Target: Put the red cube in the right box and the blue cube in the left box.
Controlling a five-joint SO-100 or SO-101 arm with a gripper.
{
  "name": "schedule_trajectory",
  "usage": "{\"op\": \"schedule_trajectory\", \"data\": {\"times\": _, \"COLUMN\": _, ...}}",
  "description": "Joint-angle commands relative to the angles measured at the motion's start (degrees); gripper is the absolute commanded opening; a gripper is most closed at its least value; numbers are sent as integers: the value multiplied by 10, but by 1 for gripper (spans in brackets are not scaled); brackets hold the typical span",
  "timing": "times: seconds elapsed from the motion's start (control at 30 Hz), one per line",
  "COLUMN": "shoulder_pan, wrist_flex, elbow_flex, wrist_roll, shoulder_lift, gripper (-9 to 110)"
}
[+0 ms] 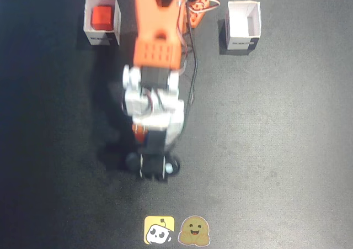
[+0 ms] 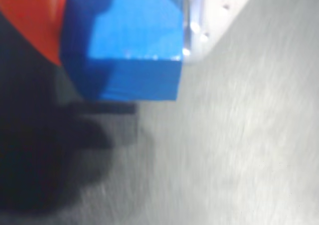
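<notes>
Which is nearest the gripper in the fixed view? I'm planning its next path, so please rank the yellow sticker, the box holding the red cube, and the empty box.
From the gripper, low in the fixed view:
1. Yellow sticker, just below it at the bottom edge.
2. Box holding the red cube, box wall at, upper left.
3. Empty box, upper right, somewhat farther.

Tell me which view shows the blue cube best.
The wrist view: the blue cube fills its upper left, close up, seemingly between the gripper's fingers. The fixed view shows none of it; the arm covers that spot.
</notes>
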Motion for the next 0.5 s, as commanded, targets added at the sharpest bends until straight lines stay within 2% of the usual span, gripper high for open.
{"op": "schedule_trajectory", "data": {"times": 0.0, "shoulder_pan": -3, "wrist_flex": 14, "elbow_flex": 33, "wrist_roll": 25, "shoulder_lift": 95, "gripper": 8}}
{"op": "schedule_trajectory", "data": {"times": 0.23, "shoulder_pan": -18, "wrist_flex": 65, "elbow_flex": 91, "wrist_roll": 43, "shoulder_lift": 218, "gripper": 8}}
{"op": "schedule_trajectory", "data": {"times": 0.47, "shoulder_pan": -86, "wrist_flex": 151, "elbow_flex": 111, "wrist_roll": 74, "shoulder_lift": 316, "gripper": 8}}
